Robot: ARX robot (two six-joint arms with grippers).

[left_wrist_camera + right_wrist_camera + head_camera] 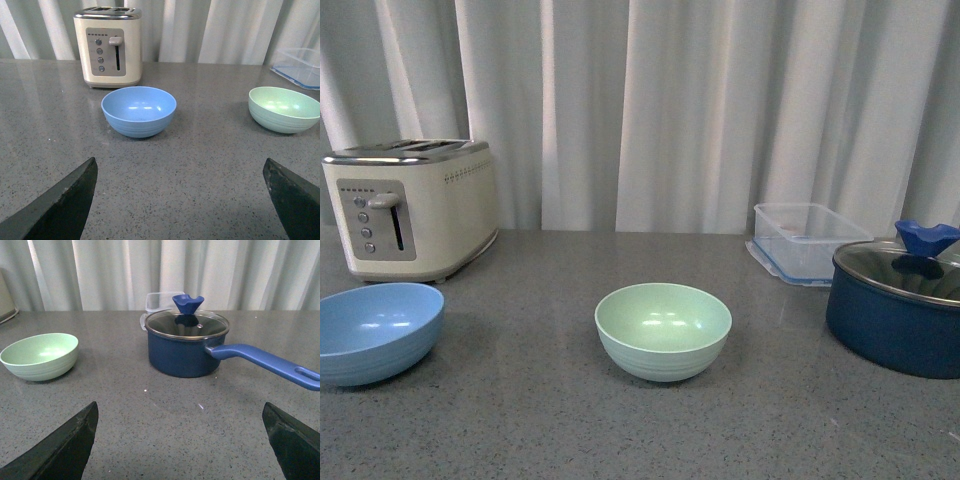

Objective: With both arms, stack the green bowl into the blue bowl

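Observation:
The green bowl (663, 330) stands upright and empty at the middle of the grey counter. It also shows in the left wrist view (284, 108) and the right wrist view (40, 355). The blue bowl (375, 331) stands upright and empty at the left, in front of the toaster, and shows in the left wrist view (138, 110). The bowls stand apart. Neither arm shows in the front view. My left gripper (180, 172) is open over bare counter, short of the blue bowl. My right gripper (180, 412) is open over bare counter, short of the pot.
A cream toaster (412, 206) stands at the back left. A clear plastic container (808, 241) stands at the back right. A dark navy pot (898, 308) with glass lid stands at the right, its long handle (265, 362) pointing away from the green bowl. White curtains hang behind.

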